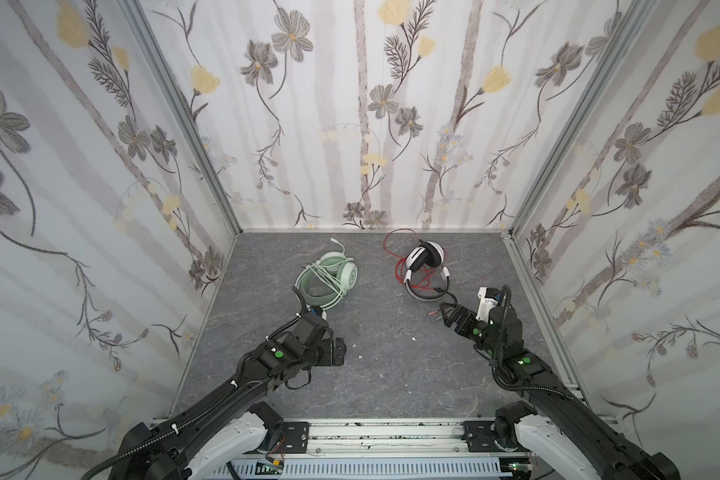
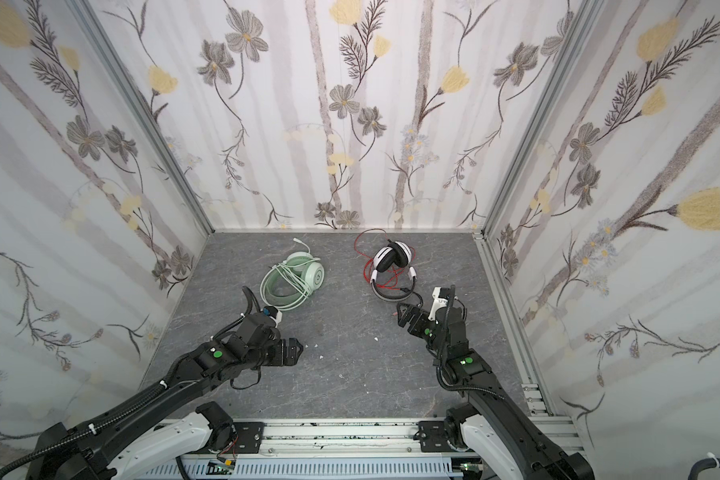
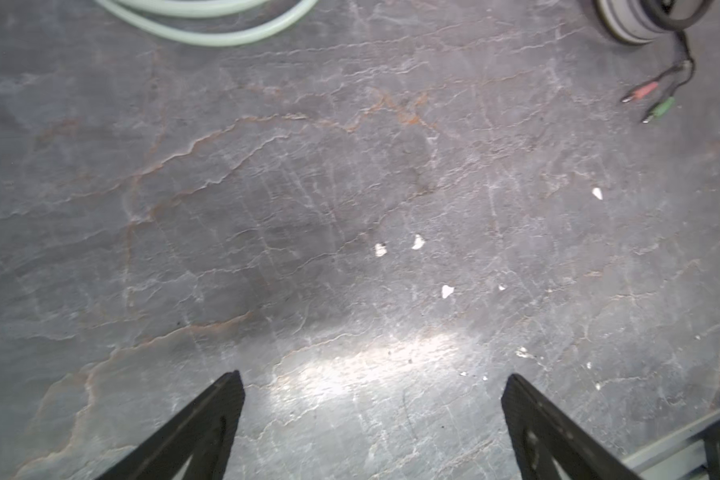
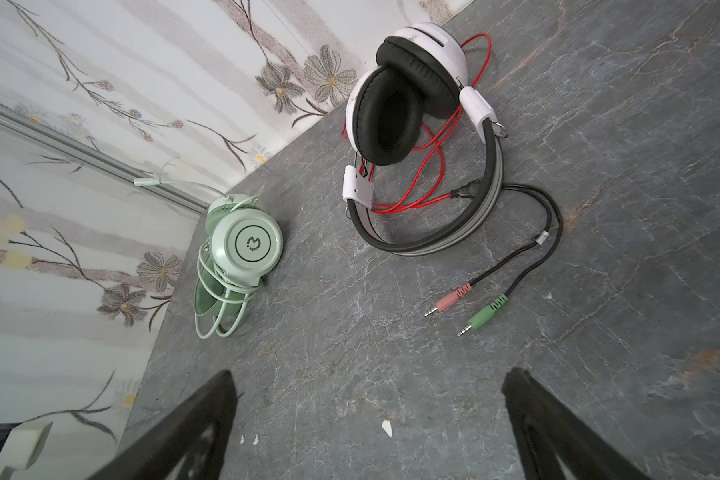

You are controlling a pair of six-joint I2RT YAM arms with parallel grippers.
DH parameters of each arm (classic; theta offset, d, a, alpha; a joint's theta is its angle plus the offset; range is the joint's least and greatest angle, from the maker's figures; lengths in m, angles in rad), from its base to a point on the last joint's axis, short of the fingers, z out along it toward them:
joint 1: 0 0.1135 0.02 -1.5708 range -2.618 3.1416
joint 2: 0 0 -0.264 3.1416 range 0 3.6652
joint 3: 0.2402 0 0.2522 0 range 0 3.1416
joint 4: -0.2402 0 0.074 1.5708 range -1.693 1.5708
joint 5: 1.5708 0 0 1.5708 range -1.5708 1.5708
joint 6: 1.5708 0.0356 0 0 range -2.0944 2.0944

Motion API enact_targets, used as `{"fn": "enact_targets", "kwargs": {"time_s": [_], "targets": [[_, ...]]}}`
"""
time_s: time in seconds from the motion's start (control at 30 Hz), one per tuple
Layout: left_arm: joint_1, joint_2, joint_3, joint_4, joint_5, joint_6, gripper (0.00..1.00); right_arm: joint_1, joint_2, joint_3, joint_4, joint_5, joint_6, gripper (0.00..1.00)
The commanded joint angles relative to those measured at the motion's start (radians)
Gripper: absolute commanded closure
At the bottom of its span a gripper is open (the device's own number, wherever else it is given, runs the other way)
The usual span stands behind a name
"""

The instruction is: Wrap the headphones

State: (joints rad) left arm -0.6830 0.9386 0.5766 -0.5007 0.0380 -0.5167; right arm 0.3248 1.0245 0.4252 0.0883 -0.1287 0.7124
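Right wrist view: the white-and-black headset (image 4: 404, 108) lies on the bench (image 4: 599, 124) near the back wall. Its ear cups sit together at the wall end and its headband arches toward the right arm, so its long axis runs far to near. Its red cord (image 4: 435, 166) sprawls in loose loops through and beside the band, unwound. The black lead (image 4: 549, 216) curls out to the plugs (image 4: 485, 316), one pink and one green, side by side with their tips aimed toward the bench's middle.

They lie just ahead of the right pincer (image 4: 371, 382), which is spread wide and empty. The step in hand looks to be taking that free end. It would be best to close low on the lead just behind the plugs, then wind it round the band while the other arm pins the headset.

The mint-green headset (image 1: 329, 278), well apart to the left, already has its pale cord (image 1: 333, 286) looped round its band, and its axis slants toward the left arm. The left pincer (image 3: 371, 386) hangs wide open over bare bench, holding nothing.
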Motion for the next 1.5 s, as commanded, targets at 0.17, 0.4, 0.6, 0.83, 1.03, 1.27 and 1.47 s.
{"fn": "enact_targets", "kwargs": {"time_s": [0.17, 0.4, 0.6, 0.83, 1.03, 1.27, 1.47], "targets": [[-0.003, 0.034, -0.029, 0.029, -0.024, -0.012, 0.00, -0.123, 0.357, 0.384, -0.190, -0.021, -0.220, 0.00], [0.013, -0.030, -0.092, 0.029, -0.024, -0.012, 0.00, -0.289, 0.760, 0.710, -0.315, -0.113, -0.291, 0.04], [0.074, -0.055, -0.126, 0.029, -0.024, -0.012, 0.00, -0.293, 0.955, 0.925, -0.416, -0.128, -0.444, 0.04], [0.114, -0.048, -0.135, 0.029, -0.024, -0.012, 0.00, -0.293, 1.112, 1.088, -0.486, -0.133, -0.504, 0.19], [0.124, -0.054, -0.144, 0.029, -0.024, -0.012, 0.00, -0.264, 1.237, 1.203, -0.523, -0.139, -0.489, 0.23], [0.135, -0.032, -0.133, 0.029, -0.024, -0.012, 0.00, -0.219, 1.345, 1.326, -0.581, 0.008, -0.465, 0.34], [0.142, -0.032, -0.132, 0.029, -0.024, -0.012, 0.00, -0.219, 1.367, 1.362, -0.617, 0.066, -0.417, 0.54]]}}
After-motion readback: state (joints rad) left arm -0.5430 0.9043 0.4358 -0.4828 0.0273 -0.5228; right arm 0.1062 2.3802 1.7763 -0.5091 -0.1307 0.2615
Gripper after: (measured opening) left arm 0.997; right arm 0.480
